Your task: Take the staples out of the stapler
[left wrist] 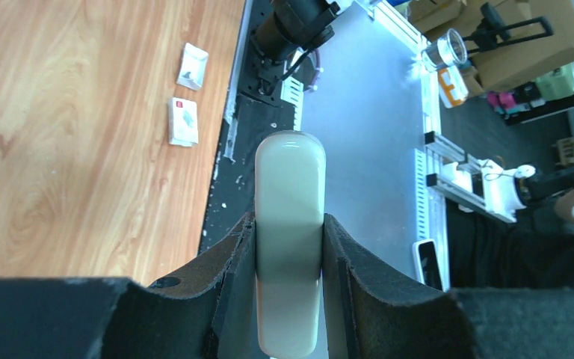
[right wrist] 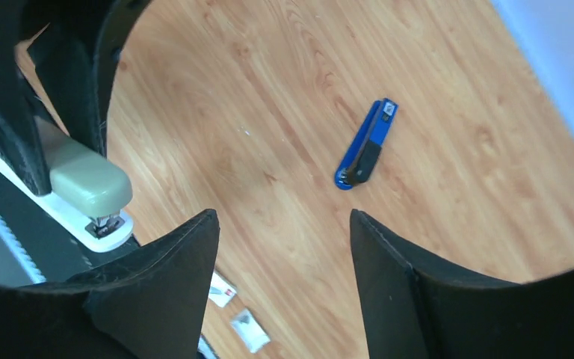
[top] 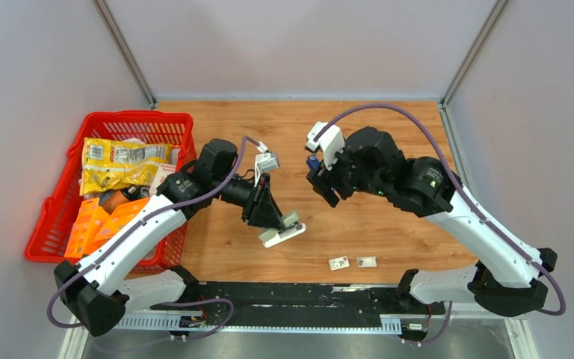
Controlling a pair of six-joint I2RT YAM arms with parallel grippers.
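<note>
My left gripper (top: pixel 275 215) is shut on a cream-and-white stapler (top: pixel 283 231) and holds it tilted above the table's front middle. In the left wrist view the fingers (left wrist: pixel 232 254) press both sides of the stapler's cream top (left wrist: pixel 290 202). My right gripper (top: pixel 321 182) is open and empty above the table, to the right of that stapler. In the right wrist view the cream stapler (right wrist: pixel 90 183) is at the left, beyond my open right gripper (right wrist: pixel 282 224). A blue stapler (right wrist: pixel 365 146) lies flat on the wood. No staples are visible.
Two small white printed packets (top: pixel 338 262) (top: pixel 367 262) lie near the front edge; they also show in the left wrist view (left wrist: pixel 183 121). A red basket (top: pixel 58 217) with snack bags stands at the left. The black arm rail (top: pixel 306 293) runs along the front.
</note>
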